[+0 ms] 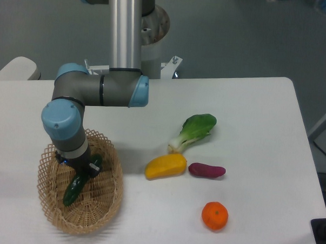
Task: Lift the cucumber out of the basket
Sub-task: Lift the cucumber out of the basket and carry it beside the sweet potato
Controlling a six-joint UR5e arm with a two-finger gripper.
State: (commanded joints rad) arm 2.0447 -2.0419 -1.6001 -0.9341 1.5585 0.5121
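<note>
The cucumber lies inside the basket, dark and glossy, running on a slant from the basket's middle down toward its left side. Its upper end shows just beyond the pincer, which sits right on top of it at the wrist's foot. The basket itself rests at the worktop's front left corner, and the arm drops into it from above.

Is the pincer closed on the cucumber? Cannot tell: the dark fingers and the dark skin run together, and the wrist blocks the view of the jaws.

The risks from here: the hold, if there is one, is near one end, so the long free end could swing or slide out on the lift. That glossy skin will not help. The pincer is also deep between the woven walls, so a finger catching the lattice could drag the light basket up or tip it toward the front edge.

Further out, toward the worktop's middle, a bok choy, a yellow fruit and a purple sweet potato lie close together, with an orange nearer the front edge. All are well apart from the basket. The arm's upper column is cut off at the top.
</note>
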